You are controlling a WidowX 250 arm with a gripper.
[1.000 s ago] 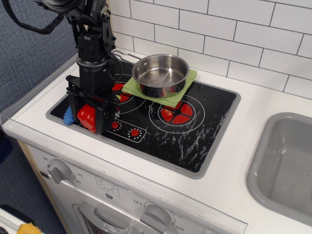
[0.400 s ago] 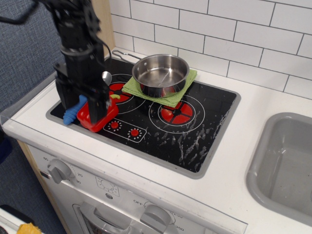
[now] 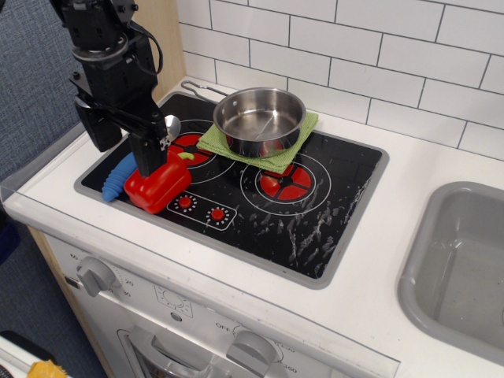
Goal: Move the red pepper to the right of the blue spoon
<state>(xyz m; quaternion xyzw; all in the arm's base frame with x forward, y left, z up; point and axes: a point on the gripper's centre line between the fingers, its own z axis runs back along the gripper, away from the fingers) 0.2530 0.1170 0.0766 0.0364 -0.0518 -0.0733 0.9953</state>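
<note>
The red pepper [image 3: 157, 187] lies on its side on the black stovetop [image 3: 315, 213] at the front left, stem pointing back right. The blue spoon [image 3: 118, 179] lies just to its left, its blue handle showing at the stove's left edge and its silver bowl [image 3: 172, 124] behind the pepper; the middle of the spoon is hidden by the arm. My gripper [image 3: 122, 143] hangs above the spoon and pepper, open and holding nothing. Its right finger [image 3: 146, 157] hangs just above the pepper's left side.
A steel pan [image 3: 260, 118] sits on a green cloth [image 3: 279, 157] at the back of the stove. A red burner ring [image 3: 286, 183] is to its front right. A grey sink [image 3: 465, 268] lies at the far right. A white tiled wall runs behind.
My gripper has let go of the red pepper and risen up and to the left. The pepper now lies on the stovetop to the right of the spoon's handle.
</note>
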